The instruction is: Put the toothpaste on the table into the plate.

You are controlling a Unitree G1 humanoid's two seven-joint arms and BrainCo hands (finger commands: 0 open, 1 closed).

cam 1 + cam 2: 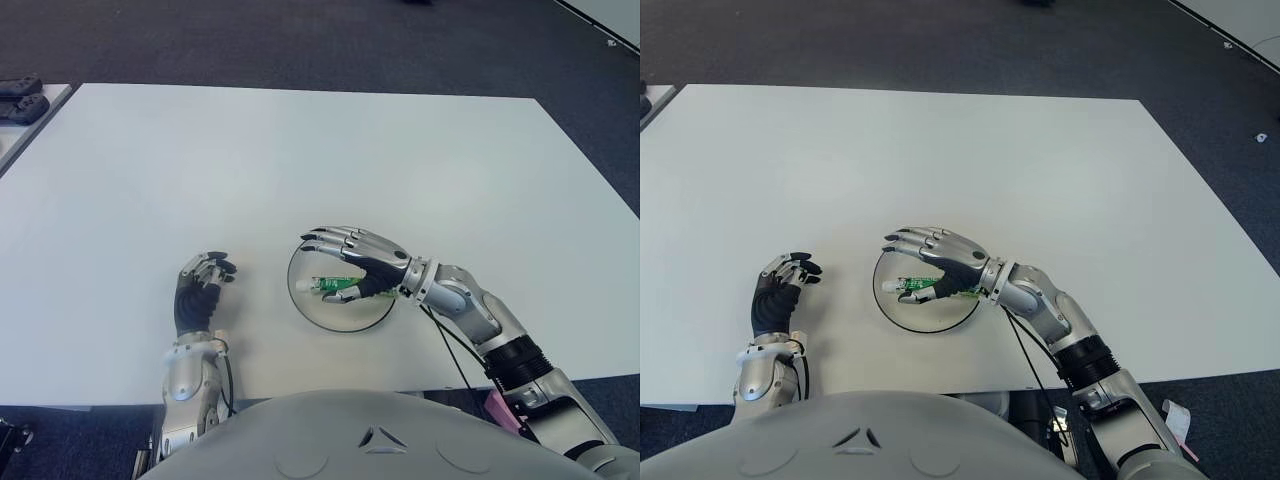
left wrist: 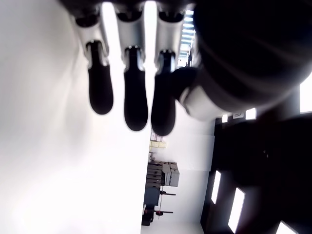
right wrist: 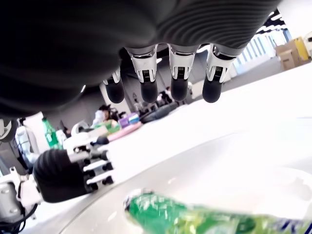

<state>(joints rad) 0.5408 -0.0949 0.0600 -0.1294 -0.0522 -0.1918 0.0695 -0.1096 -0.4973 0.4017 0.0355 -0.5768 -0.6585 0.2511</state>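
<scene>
Eye views: the toothpaste (image 1: 335, 287) lies inside the plate (image 1: 300, 300) on the table (image 1: 300, 150), the right hand (image 1: 358, 258) hovers over it with fingers extended and empty, and the left hand (image 1: 200, 290) shows left of the plate. Left wrist view: its fingers (image 2: 134, 95) are loosely curled, holding nothing. Right wrist view: spread fingertips (image 3: 148, 90) hang clear above the tube, so a low withdrawal could likely snag it and drag it over the rim.

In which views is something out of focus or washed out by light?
Right wrist view: the toothpaste is close and blurred, lying in the plate under the open right hand. Left wrist view: the table is overexposed to plain white beside the left hand. Eye views look evenly lit.
</scene>
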